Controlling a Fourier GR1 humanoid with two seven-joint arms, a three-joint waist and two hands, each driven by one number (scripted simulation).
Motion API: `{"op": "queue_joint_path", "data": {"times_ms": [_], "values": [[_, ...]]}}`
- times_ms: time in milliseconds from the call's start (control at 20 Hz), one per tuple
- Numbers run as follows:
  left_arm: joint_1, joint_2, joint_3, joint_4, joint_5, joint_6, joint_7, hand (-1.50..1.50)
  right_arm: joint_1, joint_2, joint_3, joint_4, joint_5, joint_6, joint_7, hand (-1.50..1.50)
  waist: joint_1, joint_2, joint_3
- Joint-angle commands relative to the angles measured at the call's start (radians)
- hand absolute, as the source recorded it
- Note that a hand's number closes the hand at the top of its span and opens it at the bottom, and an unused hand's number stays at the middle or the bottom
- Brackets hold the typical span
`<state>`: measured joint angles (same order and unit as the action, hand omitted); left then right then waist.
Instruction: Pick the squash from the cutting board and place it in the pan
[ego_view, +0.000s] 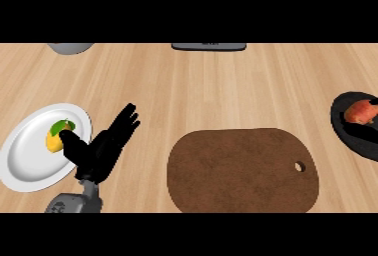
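Observation:
The brown cutting board (244, 172) lies in the middle near the front edge, and nothing rests on it. At the right edge sits the black pan (347, 132), partly cut off. Inside it lies a reddish-orange squash (360, 112). My left hand (102, 147) stands open at the left, fingers straight and pointing up and to the right. Its thumb reaches over the rim of a white plate. It holds nothing and is well left of the board. My right hand shows only by its black fingers at the right edge, over the pan by the squash.
The white plate (29, 160) at the left carries a yellow fruit with a green leaf (57, 134). At the far edge stand a grey round object (71, 47) and a dark flat object (209, 46). Bare wooden counter lies between them and the board.

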<state>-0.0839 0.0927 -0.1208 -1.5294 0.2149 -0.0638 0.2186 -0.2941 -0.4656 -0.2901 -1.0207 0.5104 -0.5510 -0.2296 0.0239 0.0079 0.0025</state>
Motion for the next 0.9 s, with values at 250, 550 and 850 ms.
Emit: {"op": "queue_joint_path", "data": {"times_ms": [250, 550, 850], "values": [[0.012, -0.003, -0.004, -0.023, -0.008, -0.005, 0.0, 0.0, -0.238, -0.131, -0.186, 0.543, -0.115, -0.025, -0.354, 1.5, 0.02, 0.008, 0.003], [0.003, 0.001, -0.018, -0.072, 0.015, -0.022, 0.057, 0.0, -0.267, -0.212, -0.115, 0.745, 0.008, -0.007, -0.197, -1.5, 0.055, 0.019, 0.003], [-0.039, -0.031, -0.032, -0.028, -0.011, -0.002, 0.038, 0.0, -0.331, -0.213, -0.132, 0.831, -0.012, 0.091, -0.233, -1.5, 0.054, 0.027, 0.008]]}}
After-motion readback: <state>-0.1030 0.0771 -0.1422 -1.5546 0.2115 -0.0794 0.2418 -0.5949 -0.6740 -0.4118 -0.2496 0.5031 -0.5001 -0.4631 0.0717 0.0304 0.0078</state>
